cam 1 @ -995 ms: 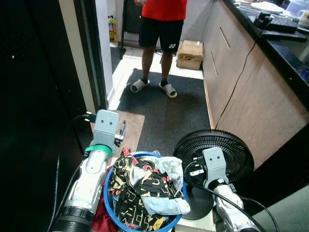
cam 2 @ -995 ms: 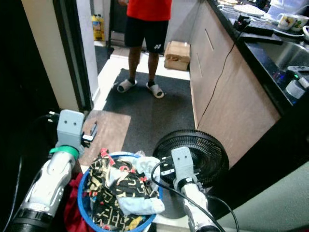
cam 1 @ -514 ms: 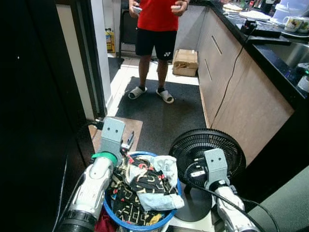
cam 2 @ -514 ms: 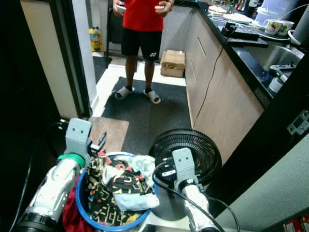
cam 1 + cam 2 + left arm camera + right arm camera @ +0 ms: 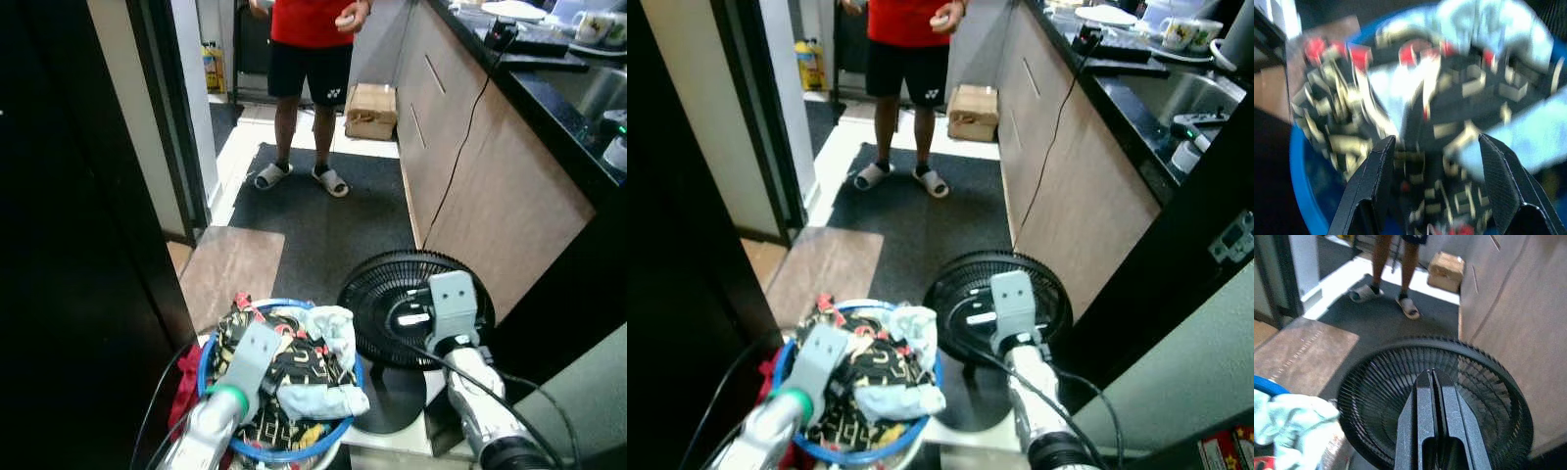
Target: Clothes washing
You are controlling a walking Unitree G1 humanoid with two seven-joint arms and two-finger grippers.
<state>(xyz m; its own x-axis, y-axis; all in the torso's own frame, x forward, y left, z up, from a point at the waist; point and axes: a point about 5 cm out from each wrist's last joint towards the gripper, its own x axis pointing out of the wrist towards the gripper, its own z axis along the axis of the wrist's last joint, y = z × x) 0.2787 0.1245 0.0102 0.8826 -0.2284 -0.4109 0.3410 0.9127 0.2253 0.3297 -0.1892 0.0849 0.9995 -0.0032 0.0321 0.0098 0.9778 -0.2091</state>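
Smooth blue plastic on the basket [image 5: 210, 354] rim. Soft, crumpled cloth in the clothes [image 5: 284, 357]: printed black-and-cream fabric, pale blue knit. Matt black plastic grille on the fan [image 5: 392, 294]. Matt, ribbed black plastic on the left gripper [image 5: 1435, 188] fingers [image 5: 1501, 181]; same on the right gripper [image 5: 1432, 382]. Brushed silver metal on both arms. Dark, coarse woven mat [image 5: 333, 220]; brown, flat doormat [image 5: 230, 274]. Pale wood-look laminate on the cabinets [image 5: 470, 166], glossy black counter [image 5: 578, 98]. Brown cardboard box [image 5: 371, 110].

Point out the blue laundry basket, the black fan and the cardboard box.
Laundry basket [image 5: 204, 364], left eye view, left rim.
Fan [image 5: 377, 289], left eye view, upper left of grille.
Cardboard box [image 5: 372, 103], left eye view, top face.
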